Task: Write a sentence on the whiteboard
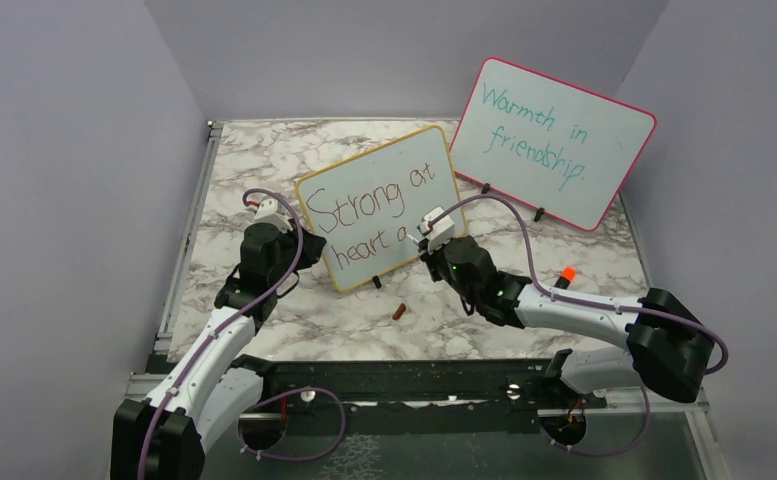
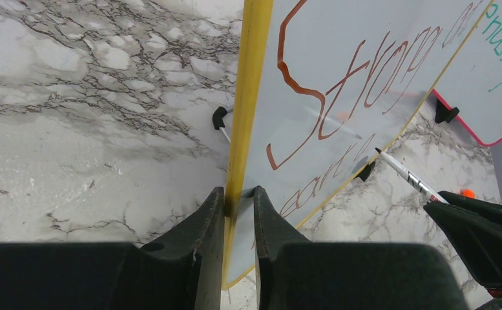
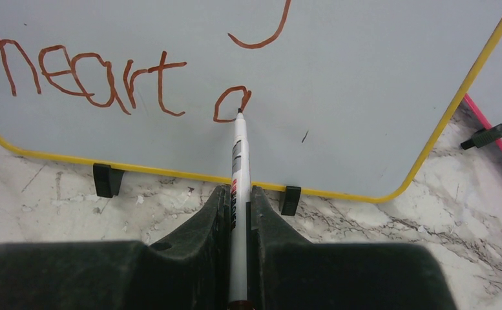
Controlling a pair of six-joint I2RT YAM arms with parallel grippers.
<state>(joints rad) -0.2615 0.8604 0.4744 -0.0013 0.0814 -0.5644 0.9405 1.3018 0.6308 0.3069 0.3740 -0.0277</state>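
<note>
- The left arm reaches forward from its base to the left edge of the whiteboard (image 3: 377, 77), forearm sloping up and wrist turned in toward the board.
- The left gripper (image 2: 238, 192) pinches the whiteboard's yellow frame, with 1 finger on the front face and 1 behind.
- The right arm stretches low from the right of the whiteboard, elbow bent, wrist pointing at the board's lower right part.
- The right gripper (image 3: 237, 188) is clamped on a white marker (image 3: 240, 155) that runs up between its 2 fingers. The marker tip touches the whiteboard's face at a small looped "a".
- The marker barrel carries red and black print, too small to read.
- The whiteboard stands tilted back on small black feet on the marble table (image 1: 264, 170).
- The sentence (image 1: 354, 205) on the whiteboard, in red-brown marker, reads "Strong at" on line 1 and "heart a" on line 2.
- Behind and right of the whiteboard stands a pink-framed board (image 1: 604, 170) with teal words (image 1: 534, 135), "Warmth in friendship."
- In front of the whiteboard a small red-brown piece (image 1: 399, 312) lies on the table.
- A small orange thing (image 1: 567, 272) shows to the whiteboard's right, beside the right arm.
</note>
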